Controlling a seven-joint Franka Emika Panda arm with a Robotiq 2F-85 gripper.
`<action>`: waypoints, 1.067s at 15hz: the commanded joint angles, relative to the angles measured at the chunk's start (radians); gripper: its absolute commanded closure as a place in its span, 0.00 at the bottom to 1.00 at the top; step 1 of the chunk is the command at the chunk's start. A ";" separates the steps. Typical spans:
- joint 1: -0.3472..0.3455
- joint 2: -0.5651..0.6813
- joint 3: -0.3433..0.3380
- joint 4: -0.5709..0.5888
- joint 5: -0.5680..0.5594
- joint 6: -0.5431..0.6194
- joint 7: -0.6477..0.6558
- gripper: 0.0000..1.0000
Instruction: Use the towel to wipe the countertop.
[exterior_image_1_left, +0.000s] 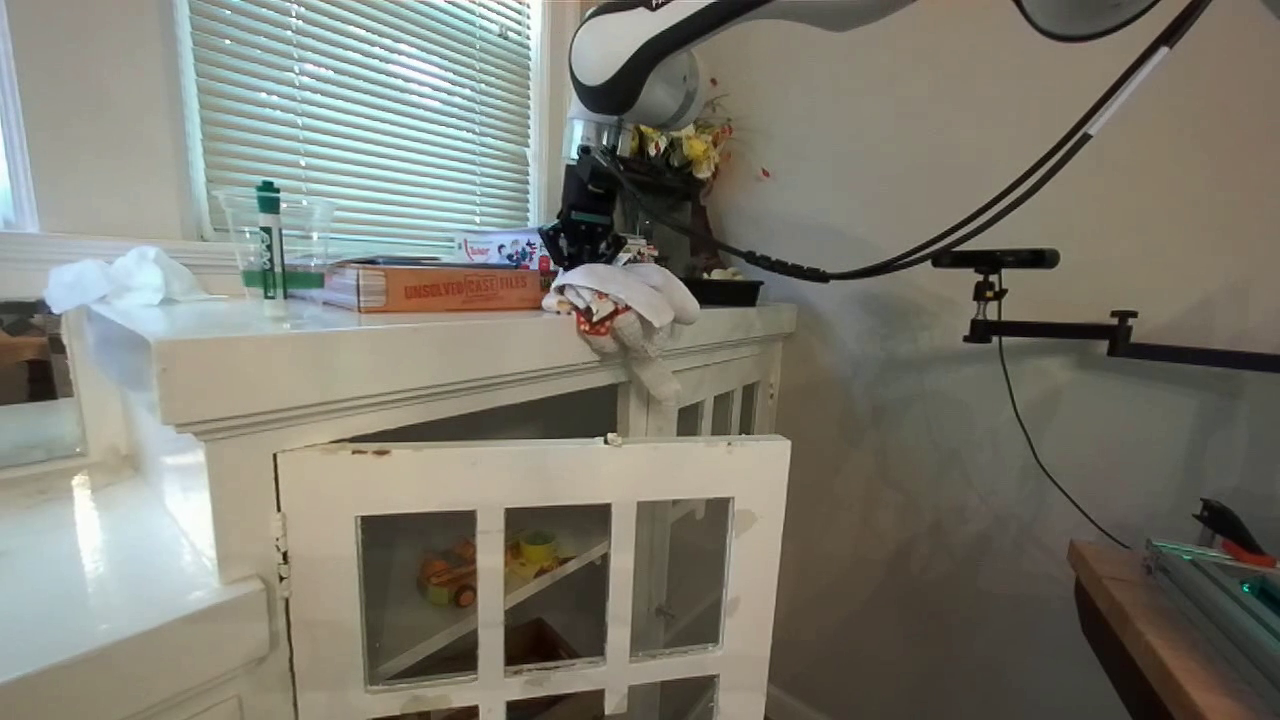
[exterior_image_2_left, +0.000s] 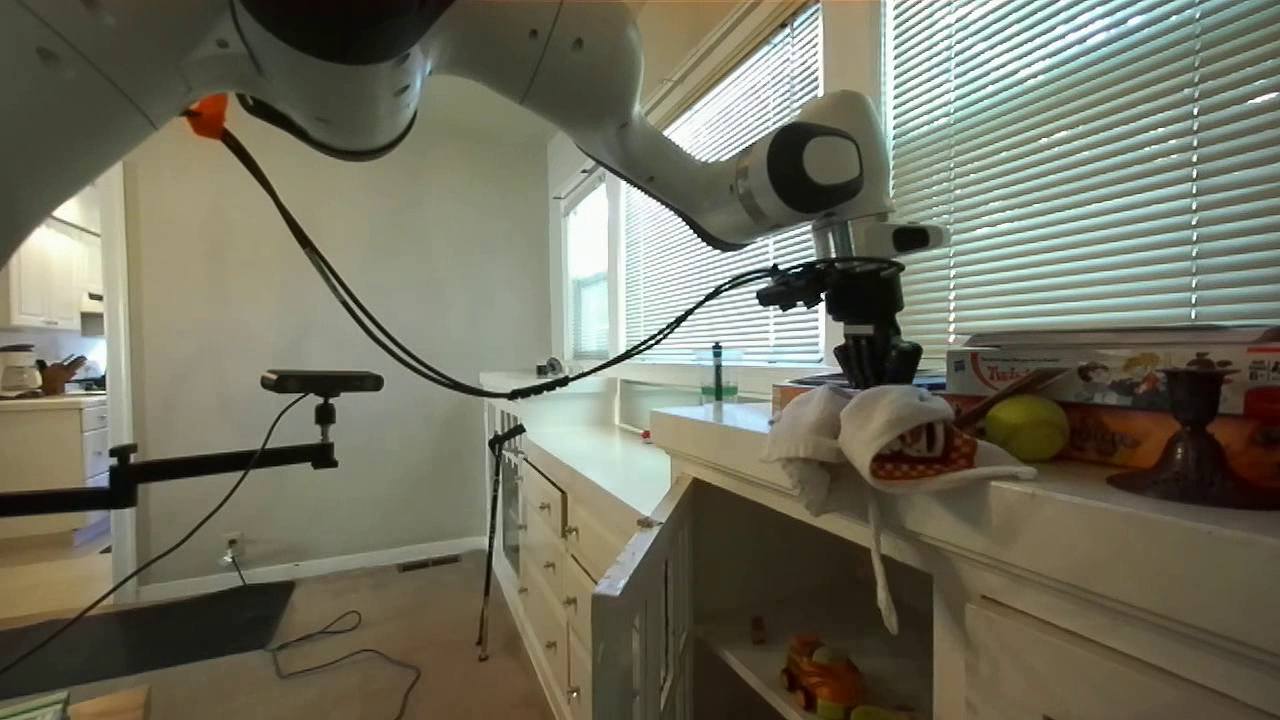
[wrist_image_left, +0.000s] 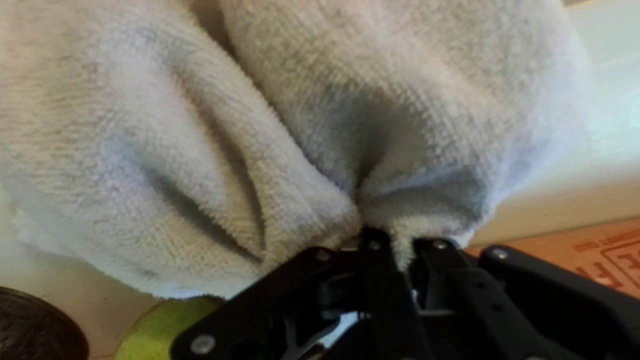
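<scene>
A white, fluffy towel (exterior_image_1_left: 640, 295) with a red patterned patch is bunched at the front edge of the white countertop (exterior_image_1_left: 430, 340). It shows in both exterior views (exterior_image_2_left: 815, 425), with part of it hanging down over the edge. My gripper (exterior_image_1_left: 584, 258) points down and is shut on the towel; it also shows in an exterior view (exterior_image_2_left: 878, 375). In the wrist view, a fold of the towel (wrist_image_left: 210, 110) is pinched between the fingertips (wrist_image_left: 406, 245). The towel hides the tips' far ends and the countertop (exterior_image_2_left: 1050, 505) beneath it.
An orange box (exterior_image_1_left: 470, 288), a game box (exterior_image_2_left: 1130, 370), a green ball (exterior_image_2_left: 1027, 427) and a dark candle holder (exterior_image_2_left: 1192, 440) stand near the towel. A plastic cup (exterior_image_1_left: 310, 240), a marker (exterior_image_1_left: 270, 240) and white cloth (exterior_image_1_left: 135, 277) are farther along. A cabinet door (exterior_image_1_left: 530, 475) stands open below.
</scene>
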 joint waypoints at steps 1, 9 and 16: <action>0.036 0.015 0.032 0.020 0.020 -0.010 -0.008 0.97; 0.146 0.048 0.130 0.065 0.022 -0.023 -0.090 0.97; 0.087 0.021 0.074 0.020 0.023 -0.010 -0.054 0.97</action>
